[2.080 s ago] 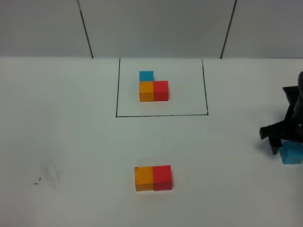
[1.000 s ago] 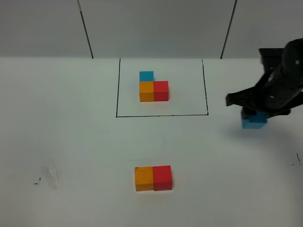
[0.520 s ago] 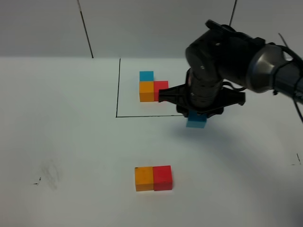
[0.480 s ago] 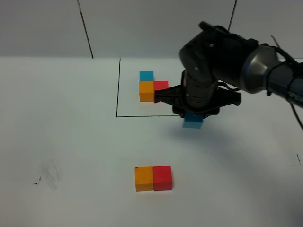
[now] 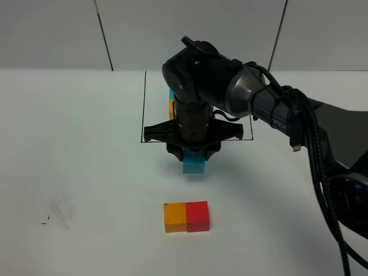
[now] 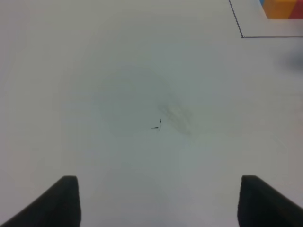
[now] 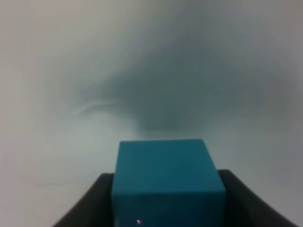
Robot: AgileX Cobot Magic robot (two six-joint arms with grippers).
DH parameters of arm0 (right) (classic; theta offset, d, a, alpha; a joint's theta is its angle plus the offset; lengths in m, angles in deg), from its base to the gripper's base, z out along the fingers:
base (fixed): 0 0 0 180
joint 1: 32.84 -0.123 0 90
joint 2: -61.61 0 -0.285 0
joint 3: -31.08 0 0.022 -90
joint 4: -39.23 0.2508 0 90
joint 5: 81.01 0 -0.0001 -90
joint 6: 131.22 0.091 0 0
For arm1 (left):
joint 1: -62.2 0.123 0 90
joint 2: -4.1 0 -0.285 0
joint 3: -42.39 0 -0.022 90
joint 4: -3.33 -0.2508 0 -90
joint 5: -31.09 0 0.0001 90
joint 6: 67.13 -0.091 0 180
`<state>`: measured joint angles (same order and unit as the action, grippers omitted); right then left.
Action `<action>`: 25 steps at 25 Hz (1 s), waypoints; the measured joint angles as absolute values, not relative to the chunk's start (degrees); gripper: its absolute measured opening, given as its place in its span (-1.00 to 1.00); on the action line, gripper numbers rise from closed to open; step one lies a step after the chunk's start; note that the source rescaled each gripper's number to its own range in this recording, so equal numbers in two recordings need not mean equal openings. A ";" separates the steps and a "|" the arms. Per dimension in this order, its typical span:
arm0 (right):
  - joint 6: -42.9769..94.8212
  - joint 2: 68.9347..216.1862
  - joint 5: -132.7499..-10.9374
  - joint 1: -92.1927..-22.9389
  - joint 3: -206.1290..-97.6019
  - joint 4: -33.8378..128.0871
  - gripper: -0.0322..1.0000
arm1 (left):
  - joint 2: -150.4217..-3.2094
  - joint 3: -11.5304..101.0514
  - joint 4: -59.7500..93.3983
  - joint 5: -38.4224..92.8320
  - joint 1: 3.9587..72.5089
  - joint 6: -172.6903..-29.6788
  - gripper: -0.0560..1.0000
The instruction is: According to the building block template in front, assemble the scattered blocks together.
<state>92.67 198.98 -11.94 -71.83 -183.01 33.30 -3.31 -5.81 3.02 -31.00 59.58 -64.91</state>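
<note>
A grey wall (image 5: 190, 34) with thin dark seams stands at the back. In front of it is a big white table (image 5: 69, 144), plain and flat. The right arm (image 5: 230, 92) is black and grey, with cables (image 5: 322, 172) along it, and it reaches across the middle of the table. A black outline (image 5: 142, 115) is drawn on the table at the far side. The building block template (image 5: 171, 102) sits inside it, mostly hidden behind the arm, so only a thin bit of blue and orange shows. The right pincer (image 5: 193, 156) points down and squeezes the light blue block (image 5: 193, 165) between its two fingers. This block is just in front of the near line of the outline. It is held up clear of the table. Nearer the front, the orange block (image 5: 175, 217) and the red block (image 5: 197, 215) lie on the table, touching side by side, with orange on the left. They are apart from the blue one. The left pincer (image 6: 158, 208) is over bare table with its fingers spread wide and nothing between them. A faint grey smudge (image 5: 60, 210) with a tiny black mark is on the left side of the table.
</note>
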 joint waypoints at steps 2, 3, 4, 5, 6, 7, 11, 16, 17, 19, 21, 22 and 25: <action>92.54 199.61 -11.88 -72.68 -183.43 33.83 -0.45 | -3.31 -5.81 3.02 -31.00 59.58 -64.91 0.06; 92.54 199.73 -11.76 -73.39 -183.50 33.77 -0.45 | -3.31 -5.81 3.33 -31.00 59.58 -64.91 0.06; 92.50 199.78 -11.76 -73.90 -183.50 33.77 -0.45 | -3.31 -5.81 3.33 -31.00 59.58 -64.91 0.06; 92.50 199.77 -11.76 -74.42 -183.50 33.65 -0.45 | -3.31 -5.81 3.33 -31.00 59.58 -64.91 0.06; 92.50 199.77 -11.72 -75.03 -183.50 33.47 -0.45 | -3.31 -5.81 3.33 -31.00 59.58 -64.91 0.06; 92.50 199.77 -11.65 -75.57 -183.54 33.17 -0.45 | -3.31 -5.81 3.33 -31.00 59.58 -64.91 0.06; 93.23 199.77 -11.65 -76.39 -183.54 33.19 -0.45 | -3.31 -5.81 3.33 -31.00 59.58 -64.96 0.06; 94.79 199.77 -11.60 -77.08 -183.54 33.15 -0.45 | -3.31 -5.81 3.33 -31.00 59.58 -64.96 0.06; 94.92 199.77 -11.60 -77.22 -183.54 33.07 -0.45 | -3.31 -5.81 3.02 -31.00 59.58 -64.96 0.06; 95.07 199.77 -11.60 -77.49 -183.54 32.63 -0.45 | -3.31 -5.81 3.33 -31.00 59.58 -64.96 0.06; 95.29 199.77 -11.60 -77.86 -183.54 32.44 -0.45 | -3.31 -5.87 3.33 -31.00 59.58 -64.96 0.06; 95.33 199.77 -11.60 -78.02 -183.54 32.21 -0.45 | -3.31 -5.87 3.02 -31.00 59.58 -64.96 0.06; 95.59 199.77 -11.60 -78.66 -183.48 31.88 -0.45 | -3.31 -5.87 3.33 -31.00 59.58 -64.96 0.06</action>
<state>95.59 199.77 -11.60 -78.66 -183.48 31.88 -3.31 -5.87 3.33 -31.00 59.58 -64.96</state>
